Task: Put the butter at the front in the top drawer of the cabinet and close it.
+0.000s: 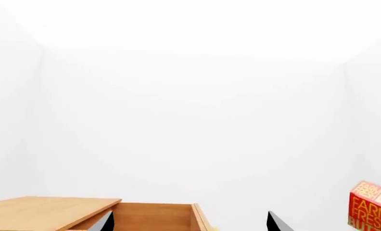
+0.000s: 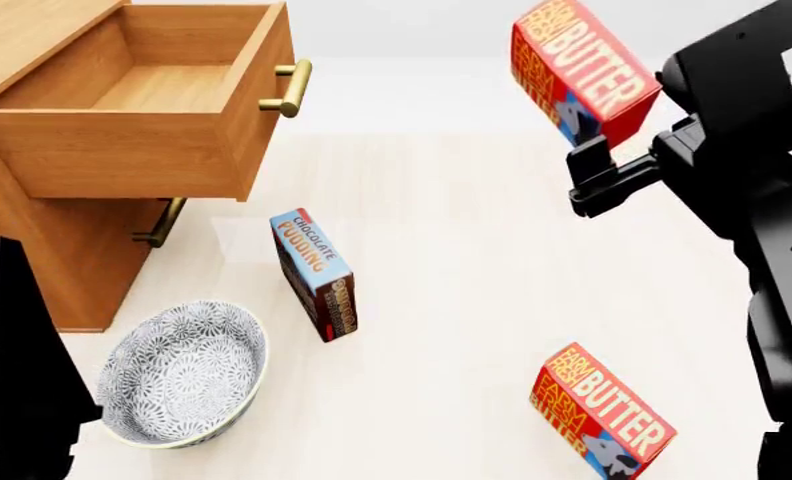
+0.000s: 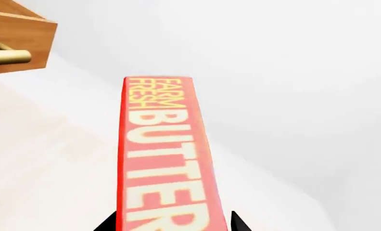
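Red-and-orange butter carton (image 2: pixel 583 72) is held in the air by the right gripper (image 2: pixel 596 160), whose black fingers pinch its lower end; it hangs well to the right of the open top drawer (image 2: pixel 143 110) of the orange-brown wooden cabinet (image 2: pixel 29 40). I think the grip is near one end only, so the carton may swing or slip out during the carry. It could also strike the drawer's front panel or its brass bar handle (image 2: pixel 289 88) if it comes in too low. The left gripper (image 1: pixel 189 222) has its two dark tips standing apart and holds nothing. A second butter carton (image 2: pixel 599 412) lies on the pale floor.
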